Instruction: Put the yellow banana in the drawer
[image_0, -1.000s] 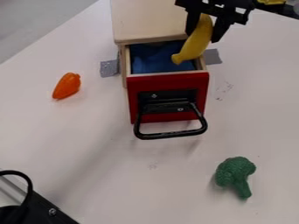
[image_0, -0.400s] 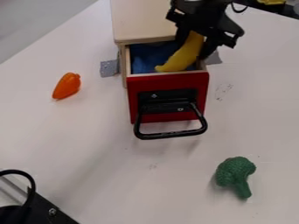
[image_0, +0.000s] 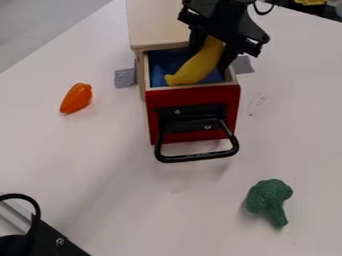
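Note:
The black gripper (image_0: 212, 49) hangs over the back right of the pulled-out drawer, shut on the upper end of the yellow banana (image_0: 198, 65). The banana slants down to the left, its lower tip within the drawer's opening near the front wall. The drawer (image_0: 194, 93) has a red front with a black handle and a blue lining inside. Whether the banana touches the lining, I cannot tell.
The wooden cabinet top (image_0: 163, 22) stands behind the drawer. An orange pepper-like toy (image_0: 76, 98) lies to the left, a green broccoli (image_0: 269, 198) at the lower right. Black equipment (image_0: 41, 239) occupies the lower left corner, and a yellow object (image_0: 310, 2) the top right.
The gripper has moved left and down with the banana, whose lower tip has swung left and lower into the drawer opening. The drawer front has shifted slightly toward the camera.

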